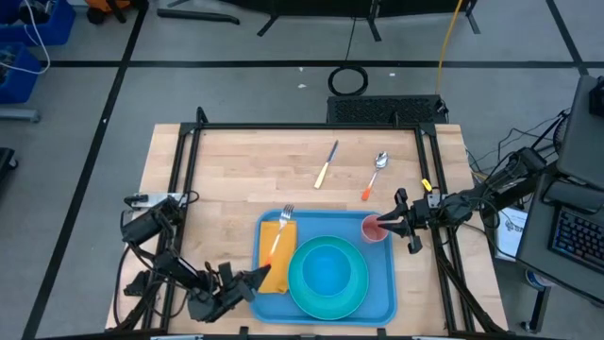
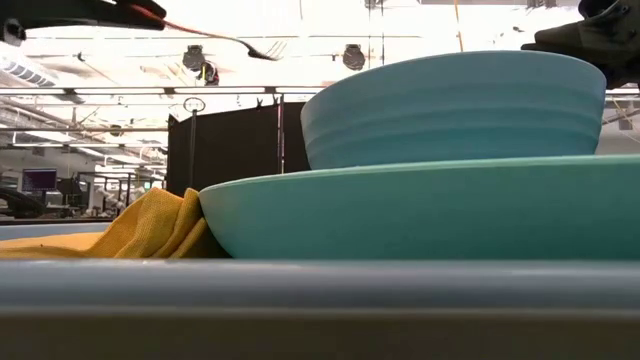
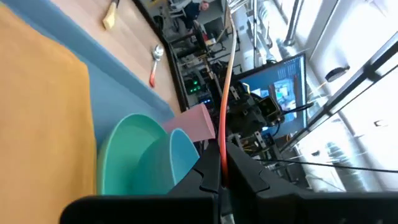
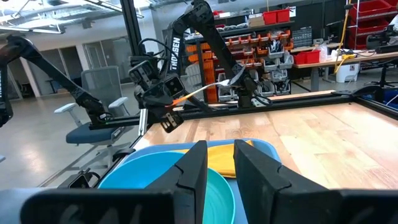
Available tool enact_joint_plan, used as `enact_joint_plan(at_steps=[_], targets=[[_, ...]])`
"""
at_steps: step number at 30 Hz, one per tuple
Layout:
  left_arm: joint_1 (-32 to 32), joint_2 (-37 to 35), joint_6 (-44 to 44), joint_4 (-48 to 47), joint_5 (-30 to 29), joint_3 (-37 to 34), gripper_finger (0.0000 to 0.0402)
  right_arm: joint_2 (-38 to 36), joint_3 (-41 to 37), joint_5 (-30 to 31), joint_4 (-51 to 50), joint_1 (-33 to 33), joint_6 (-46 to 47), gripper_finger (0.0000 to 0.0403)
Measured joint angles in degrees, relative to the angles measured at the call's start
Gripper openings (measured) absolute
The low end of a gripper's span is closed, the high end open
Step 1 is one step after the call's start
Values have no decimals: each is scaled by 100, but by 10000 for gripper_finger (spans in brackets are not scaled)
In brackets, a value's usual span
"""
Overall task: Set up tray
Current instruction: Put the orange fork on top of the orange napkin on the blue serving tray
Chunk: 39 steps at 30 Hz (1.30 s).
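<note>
the blue tray [image 1: 380,288] lies at the table's [image 1: 236,165] near edge, carrying a turquoise plate [image 1: 326,276] with a bowl [image 2: 452,108] on it, a yellow napkin [image 1: 269,247] to their left and a pink cup [image 1: 375,228] at its far right corner. the right gripper [image 1: 385,223] hovers part open over the cup's rim, while the left gripper [image 1: 257,280], at the tray's near left corner, is closed on the orange handle of a fork [image 1: 281,231] held over the napkin. a knife [image 1: 327,163] and a spoon [image 1: 375,173] lie on bare wood beyond the tray.
</note>
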Motion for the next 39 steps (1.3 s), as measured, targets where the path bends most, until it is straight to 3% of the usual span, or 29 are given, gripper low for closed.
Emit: enact_joint_plan(at_steps=[9,15,25,27,31,39], targets=[[-182,0,-2742,-1913,-104,4,7,0,0,-2,0,0,1,73],[-248,0,-3299,-2411,-76,182,7,-2,0,-2,0,0,0,73],[-272,0,-4686,-4329,-42,929,7,0,0,-2,0,0,1,73],[-274,-1,-4823,-4378,-42,1008,7,-2,0,-2,2,0,-1,73],[-266,0,-4081,-4309,-40,1073,7,-2,0,-2,0,0,1,73],[-266,-2,-3731,-4692,-40,1010,7,0,0,-2,0,0,1,73]])
